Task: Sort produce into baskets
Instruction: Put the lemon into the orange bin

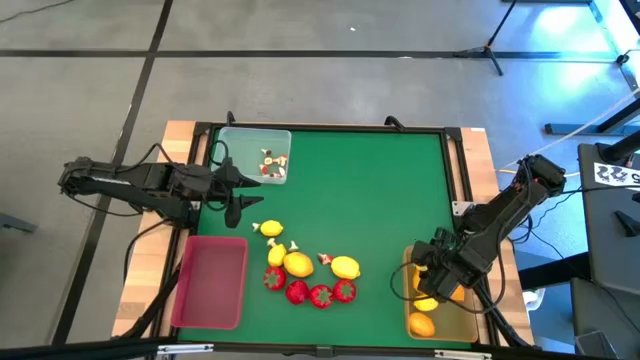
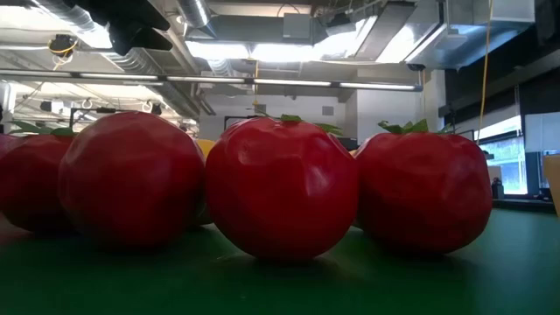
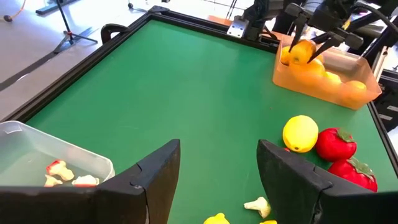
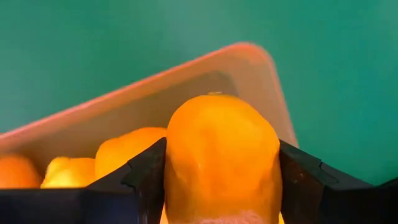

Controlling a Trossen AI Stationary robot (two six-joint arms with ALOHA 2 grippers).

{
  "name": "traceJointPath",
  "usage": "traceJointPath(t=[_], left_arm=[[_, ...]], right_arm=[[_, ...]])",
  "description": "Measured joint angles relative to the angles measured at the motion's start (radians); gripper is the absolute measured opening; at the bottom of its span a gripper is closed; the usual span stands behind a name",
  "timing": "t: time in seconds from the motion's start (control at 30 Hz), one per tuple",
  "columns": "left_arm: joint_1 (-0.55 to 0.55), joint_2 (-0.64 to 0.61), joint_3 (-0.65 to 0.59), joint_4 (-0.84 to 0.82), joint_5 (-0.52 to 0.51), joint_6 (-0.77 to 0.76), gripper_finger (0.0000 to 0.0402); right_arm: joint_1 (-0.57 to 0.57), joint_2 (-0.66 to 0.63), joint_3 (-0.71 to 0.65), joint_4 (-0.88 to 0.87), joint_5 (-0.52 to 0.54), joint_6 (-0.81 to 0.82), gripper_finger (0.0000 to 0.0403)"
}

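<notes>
Pinching an orange fruit over the tan basket (image 1: 470, 322), right gripper (image 1: 428, 281); left gripper (image 3: 217, 180) spread; low view mostly tomatoes (image 2: 282, 188)

Clear tray (image 1: 248, 137) at table's (image 1: 380, 190) far-left corner, small bits (image 1: 273, 165) inside. Red tray (image 1: 210, 282) at near-left. Tan tray (image 1: 445, 322) at near-right, lemons in it; right gripper (image 1: 428, 281) over it clamping an orange fruit. Loose lemons (image 1: 298, 263) and tomatoes (image 1: 320, 294) between the near trays. Left gripper (image 1: 238, 198) beside clear tray.

green table (image 1: 370, 190), red tomatoes (image 1: 320, 294), yellow lemons (image 1: 298, 263)
</notes>
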Motion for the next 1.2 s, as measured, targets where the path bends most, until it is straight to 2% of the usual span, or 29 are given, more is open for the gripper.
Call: traceJointPath(t=[0.17,0.33,0.67,0.87,1.1,1.2], left_arm=[[0.0,0.0,0.0,0.0,0.0,0.007,0.0209],[0.0,0.0,0.0,0.0,-0.006,0.011,0.0209],[0.0,0.0,0.0,0.001,-0.015,0.01,0.0209],[0.0,0.0,0.0,0.003,-0.015,0.009,0.0209],[0.0,0.0,0.0,0.004,-0.015,0.002,0.0209],[0.0,0.0,0.0,0.004,-0.015,0.002,0.0209]], right_arm=[[0.02,0.0,0.0,0.001,-0.041,-0.003,0.023],[0.016,-0.004,0.0,0.001,-0.04,-0.001,0.0236],[0.016,-0.004,0.0,-0.002,0.023,-0.004,0.0315],[0.016,-0.004,0.007,-0.022,0.074,-0.025,0.0327],[-0.016,-0.004,0.153,-0.149,0.147,-0.105,0.0328],[-0.049,-0.005,0.226,-0.167,0.228,-0.179,0.0328]])
